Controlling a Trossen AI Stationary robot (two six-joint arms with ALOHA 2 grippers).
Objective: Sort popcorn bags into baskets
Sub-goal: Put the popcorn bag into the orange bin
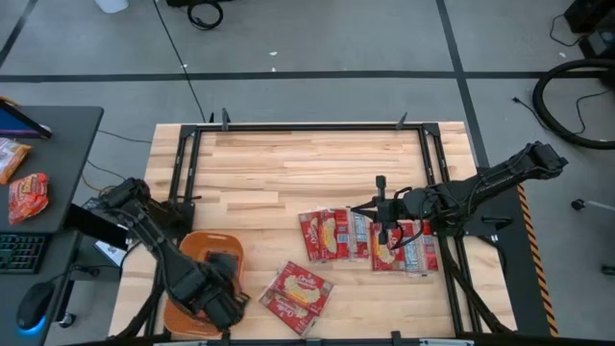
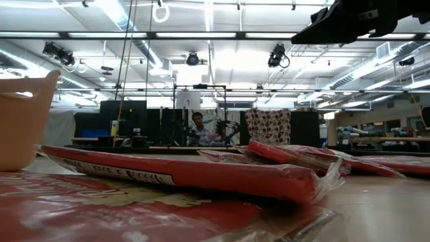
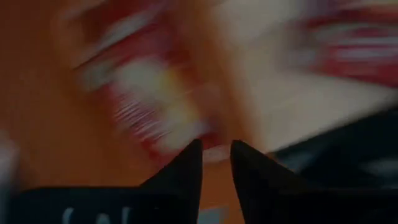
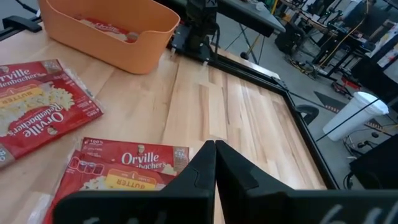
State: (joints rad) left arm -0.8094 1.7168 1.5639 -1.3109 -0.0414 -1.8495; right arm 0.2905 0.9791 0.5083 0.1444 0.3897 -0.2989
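Observation:
The orange basket [image 1: 197, 252] stands at the table's near left corner; it also shows in the right wrist view [image 4: 109, 31] with one popcorn bag [image 4: 99, 26] lying in it. My left gripper [image 1: 223, 288] hovers over the basket, its fingers a narrow gap apart [image 3: 216, 155], above a blurred popcorn bag [image 3: 149, 106] in the basket. Several popcorn bags lie flat in the table's middle right [image 1: 332, 234] [image 1: 404, 245], and two lie stacked near the front edge [image 1: 296, 293]. My right gripper [image 1: 381, 207] is shut and empty [image 4: 215, 146] above the middle bags.
A grey desk left of the table holds an orange-red snack packet [image 1: 27, 195], a keyboard and a mouse. A black frame [image 1: 307, 127] runs round the table. Bare wood [image 1: 288, 168] lies in the table's far half. A person shows far off in the low view [image 2: 198, 124].

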